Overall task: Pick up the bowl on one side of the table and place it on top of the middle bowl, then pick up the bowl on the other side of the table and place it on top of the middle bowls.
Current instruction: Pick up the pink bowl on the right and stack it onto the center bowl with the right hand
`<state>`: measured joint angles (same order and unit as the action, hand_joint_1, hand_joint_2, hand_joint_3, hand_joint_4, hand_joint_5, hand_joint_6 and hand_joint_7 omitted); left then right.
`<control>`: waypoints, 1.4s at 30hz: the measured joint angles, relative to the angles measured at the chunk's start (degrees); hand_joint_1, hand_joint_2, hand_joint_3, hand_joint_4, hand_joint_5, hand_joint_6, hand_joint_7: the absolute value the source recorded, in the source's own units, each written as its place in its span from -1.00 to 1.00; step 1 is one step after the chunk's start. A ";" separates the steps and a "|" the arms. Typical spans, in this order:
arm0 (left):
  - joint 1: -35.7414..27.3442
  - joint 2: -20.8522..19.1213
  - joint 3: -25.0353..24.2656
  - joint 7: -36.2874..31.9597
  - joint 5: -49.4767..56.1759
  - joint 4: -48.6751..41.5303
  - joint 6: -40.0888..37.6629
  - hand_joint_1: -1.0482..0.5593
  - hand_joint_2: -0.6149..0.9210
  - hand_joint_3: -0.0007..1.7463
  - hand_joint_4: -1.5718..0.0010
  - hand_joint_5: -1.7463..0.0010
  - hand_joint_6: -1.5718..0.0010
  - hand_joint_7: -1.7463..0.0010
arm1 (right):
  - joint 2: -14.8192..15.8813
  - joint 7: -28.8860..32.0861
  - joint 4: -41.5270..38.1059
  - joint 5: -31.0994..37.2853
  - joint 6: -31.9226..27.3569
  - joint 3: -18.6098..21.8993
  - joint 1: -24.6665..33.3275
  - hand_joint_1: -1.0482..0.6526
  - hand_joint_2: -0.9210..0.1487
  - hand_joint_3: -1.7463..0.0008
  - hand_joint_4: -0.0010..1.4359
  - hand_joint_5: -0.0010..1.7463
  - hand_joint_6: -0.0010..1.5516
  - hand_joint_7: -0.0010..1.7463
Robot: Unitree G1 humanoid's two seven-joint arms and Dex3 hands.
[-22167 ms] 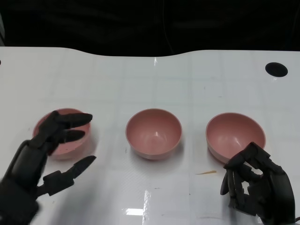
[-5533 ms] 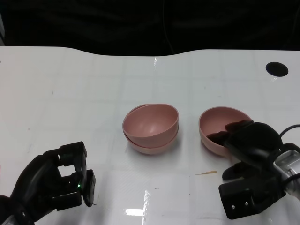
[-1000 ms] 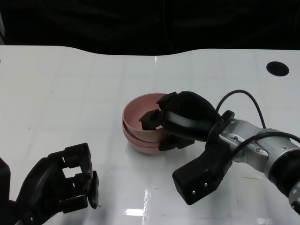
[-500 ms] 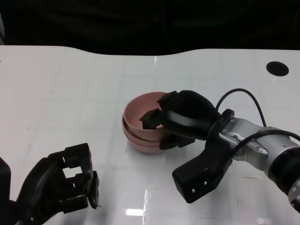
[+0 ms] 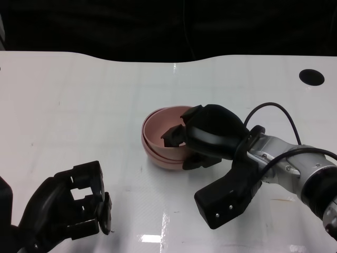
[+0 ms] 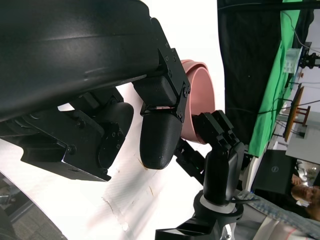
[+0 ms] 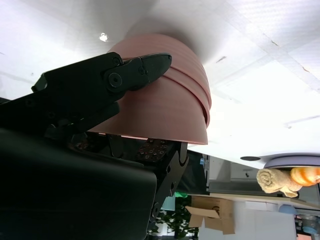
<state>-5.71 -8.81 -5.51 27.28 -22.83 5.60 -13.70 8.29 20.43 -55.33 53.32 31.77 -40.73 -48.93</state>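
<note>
The right hand (image 5: 208, 138) hides the right side of the pink bowls (image 5: 158, 138), gripping the top rim. They sit nested, rims uneven. The left hand (image 5: 68, 208) is curled on nothing.

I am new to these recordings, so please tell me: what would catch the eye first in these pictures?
First, the stack of pink bowls at the middle of the white table, with the right hand gripping the top bowl's rim, fingers inside it. Next, the left hand near the table's front edge on the robot's left, curled in and holding nothing.
</note>
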 measured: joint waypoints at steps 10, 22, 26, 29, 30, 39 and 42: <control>0.00 0.14 0.12 -0.42 0.50 0.01 0.01 0.73 0.93 0.48 -0.30 -1.00 -0.09 -1.00 | 0.18 -6.24 0.70 -1.42 -1.28 0.10 0.15 -0.87 -1.00 0.44 -0.95 -0.92 -0.84 -0.96; -0.18 0.07 0.57 -1.56 2.32 1.30 0.42 0.74 0.94 0.39 -0.22 -1.00 -0.02 -1.00 | 0.90 -6.00 4.19 2.30 -7.13 -2.36 2.51 -1.00 -1.00 0.10 -1.00 -1.00 -1.00 -1.00; -0.27 0.08 0.60 -1.57 2.26 1.47 0.20 0.73 0.95 0.39 -0.22 -1.00 -0.03 -1.00 | 0.90 -5.91 4.21 3.03 -7.56 -2.91 2.59 -1.00 -1.00 0.11 -1.00 -1.00 -1.00 -1.00; -0.31 0.10 0.57 -1.56 1.99 1.67 -0.30 0.73 0.96 0.38 -0.23 -1.00 -0.03 -1.00 | 0.89 -5.99 3.99 3.04 -7.63 -3.12 2.67 -1.00 -1.00 0.12 -1.00 -1.00 -1.00 -1.00; -0.31 0.12 0.55 -1.56 1.90 1.67 -0.38 0.72 0.96 0.37 -0.22 -1.00 -0.03 -1.00 | 0.89 -5.99 3.86 3.05 -7.64 -3.22 2.69 -1.00 -1.00 0.12 -1.00 -1.00 -1.00 -1.00; -0.31 0.16 0.54 -1.53 0.94 1.61 -0.19 0.71 0.91 0.40 -0.25 -1.00 -0.07 -1.00 | 1.00 -5.21 3.13 3.30 -7.64 -4.30 3.02 -1.00 -1.00 0.18 -1.00 -1.00 -1.00 -1.00; -0.31 0.16 0.57 -1.54 0.95 1.58 -0.21 0.71 0.90 0.42 -0.25 -1.00 -0.07 -1.00 | 1.89 -4.39 4.80 3.52 -7.61 -4.31 3.11 -1.00 -1.00 0.20 -1.00 -1.00 -1.00 -1.00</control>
<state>-6.02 -8.65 -4.94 25.74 -21.88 7.18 -13.91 10.18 16.04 -50.53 56.84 24.17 -45.04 -45.82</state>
